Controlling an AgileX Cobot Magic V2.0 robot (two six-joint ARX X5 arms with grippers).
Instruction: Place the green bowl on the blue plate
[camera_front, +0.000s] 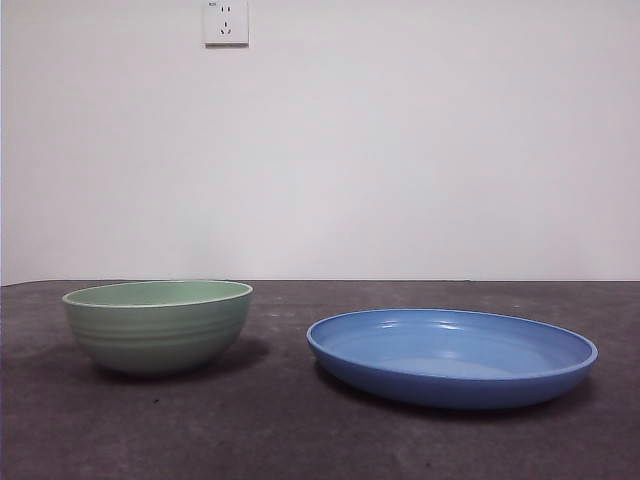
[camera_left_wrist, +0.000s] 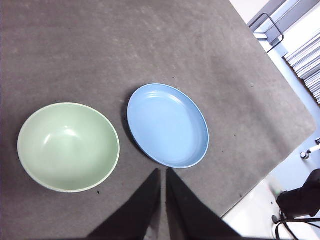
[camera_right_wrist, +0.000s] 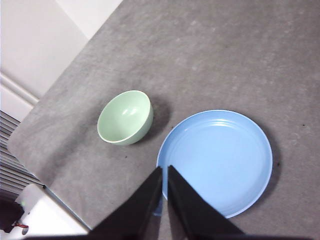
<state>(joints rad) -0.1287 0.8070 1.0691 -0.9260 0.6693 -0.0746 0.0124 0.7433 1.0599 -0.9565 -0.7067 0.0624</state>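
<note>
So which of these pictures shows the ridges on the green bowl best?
The front view: the green bowl stands side-on there, ridges plain on its outer wall. The left wrist view looks straight down into it, hiding the outside; in the right wrist view it is small, its wall looking smooth.

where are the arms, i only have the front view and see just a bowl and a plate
Observer: Both wait high above the table. The left gripper hangs between the green bowl and the blue plate, shut.
Operator: and the right one
Observer: The right gripper hangs over the plate's near rim, also shut, holding nothing.
Operator: anything inside the bowl
Observer: No, from above it is empty, and so is the plate.
</note>
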